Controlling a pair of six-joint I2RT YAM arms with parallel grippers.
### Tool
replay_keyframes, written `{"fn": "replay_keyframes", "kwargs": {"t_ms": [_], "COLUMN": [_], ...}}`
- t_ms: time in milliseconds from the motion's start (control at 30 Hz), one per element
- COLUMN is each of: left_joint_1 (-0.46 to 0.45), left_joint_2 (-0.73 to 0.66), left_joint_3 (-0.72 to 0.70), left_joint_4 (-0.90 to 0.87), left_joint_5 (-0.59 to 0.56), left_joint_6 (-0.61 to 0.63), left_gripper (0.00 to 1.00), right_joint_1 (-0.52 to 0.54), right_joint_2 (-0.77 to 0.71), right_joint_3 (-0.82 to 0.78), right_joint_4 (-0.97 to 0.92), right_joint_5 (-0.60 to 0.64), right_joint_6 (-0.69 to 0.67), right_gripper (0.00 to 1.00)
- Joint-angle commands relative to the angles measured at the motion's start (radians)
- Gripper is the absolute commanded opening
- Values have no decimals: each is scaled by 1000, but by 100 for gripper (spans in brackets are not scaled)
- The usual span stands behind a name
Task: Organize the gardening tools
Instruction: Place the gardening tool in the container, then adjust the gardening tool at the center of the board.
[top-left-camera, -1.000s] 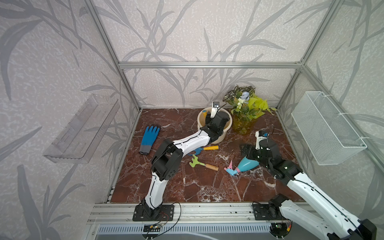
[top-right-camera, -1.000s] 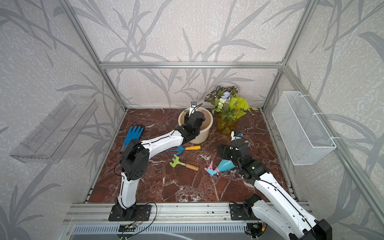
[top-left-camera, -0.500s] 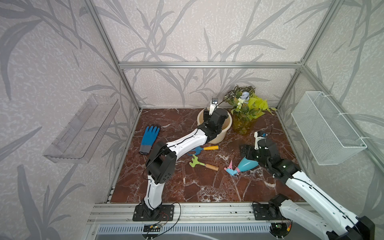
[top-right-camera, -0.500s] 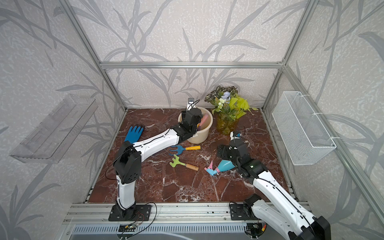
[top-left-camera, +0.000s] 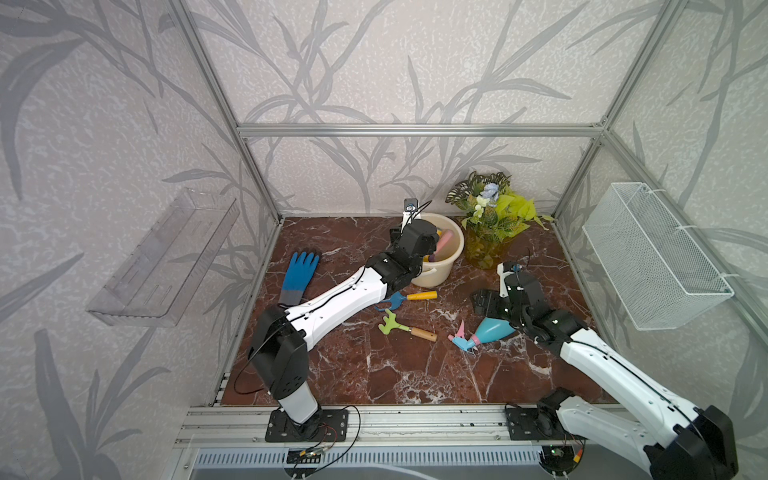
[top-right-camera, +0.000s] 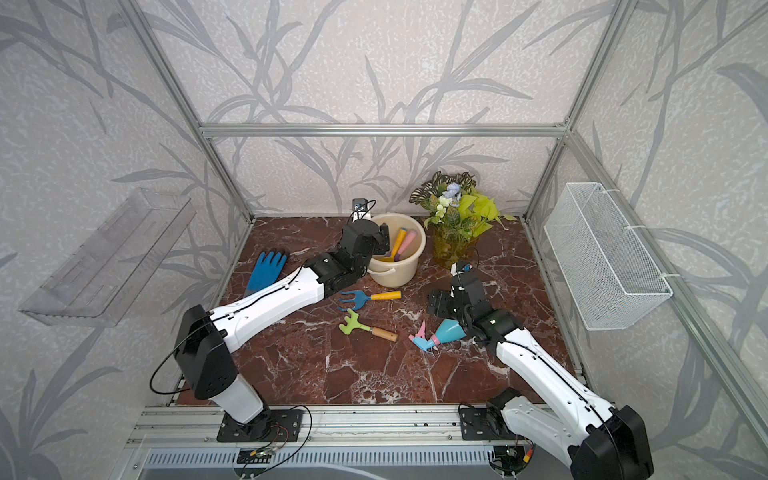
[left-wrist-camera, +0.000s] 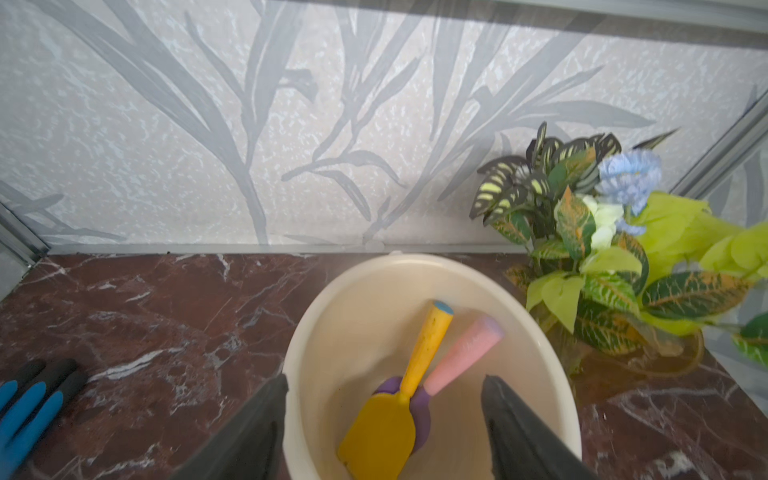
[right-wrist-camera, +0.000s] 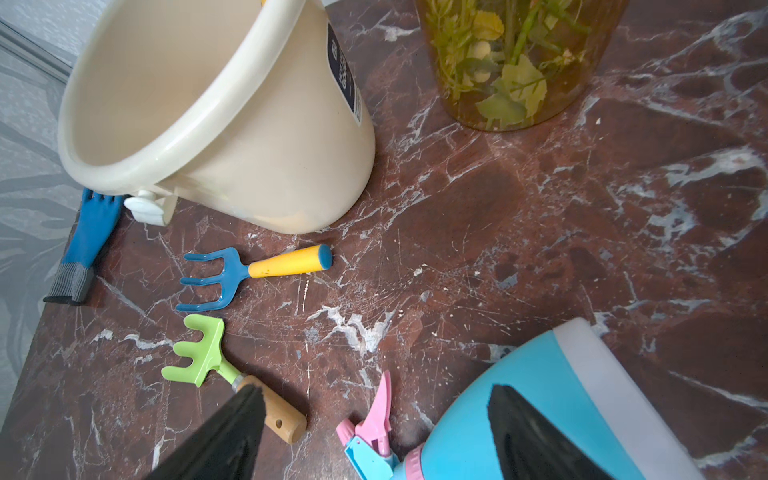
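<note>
My left gripper (left-wrist-camera: 385, 378) hangs open over the cream bucket (left-wrist-camera: 303, 332), nothing between its fingers. Inside the bucket lie the yellow shovel (left-wrist-camera: 382, 432) and, under it, the purple scoop with its pink handle (left-wrist-camera: 461, 357). On the floor in front of the bucket lie the blue yellow-handled fork (top-left-camera: 405, 297) and the green wood-handled rake (top-left-camera: 401, 328). The light-blue spray bottle (top-left-camera: 490, 332) lies on its side to their right. My right gripper (right-wrist-camera: 374, 390) hovers open just above the bottle (right-wrist-camera: 557, 361) and the rake's handle end, holding nothing.
A blue glove (top-left-camera: 299, 274) lies at the left of the marble floor. A vase of leaves and flowers (top-left-camera: 494, 216) stands right beside the bucket. A wire basket (top-left-camera: 652, 257) hangs on the right wall, a clear shelf (top-left-camera: 166, 257) on the left wall.
My left gripper's jaws have spread apart above the bucket, and its wrist has shifted slightly back and left. The right arm has barely moved.
</note>
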Motion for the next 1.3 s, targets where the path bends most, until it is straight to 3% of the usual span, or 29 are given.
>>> {"fn": "replay_keyframes", "kwargs": {"t_ms": [0,233,567,800,900,1067,1267], "left_joint_1": [0,-16,-100,-121,-122,-122,-112], "left_joint_2": [-93,-263,-317,-297,-284,-278,-241], "left_joint_3": [-87,-310,-471,-551,-590,-674,-718], "left_joint_4": [-64,-98,-142,-173,-214,-171,-124], "left_joint_5": [100,265,406,410,366,408,441], "left_joint_6": [-62,-69,-100,-278,-388,-489,-592], "left_gripper": [75,74,78,75,65,65,68], "right_joint_1": [6,17,25,26,24,31,91], "right_joint_2": [27,70,61,38,44,90,186], "right_joint_3": [39,50,32,-2,-6,-26,-38], "right_joint_4": [28,43,45,43,50,97,181], "right_joint_5": [-37,-61,-48,-44,-53,-109,-173], "right_joint_6": [7,12,23,24,24,32,31], "right_gripper": [88,87,87,87,87,85,73]}}
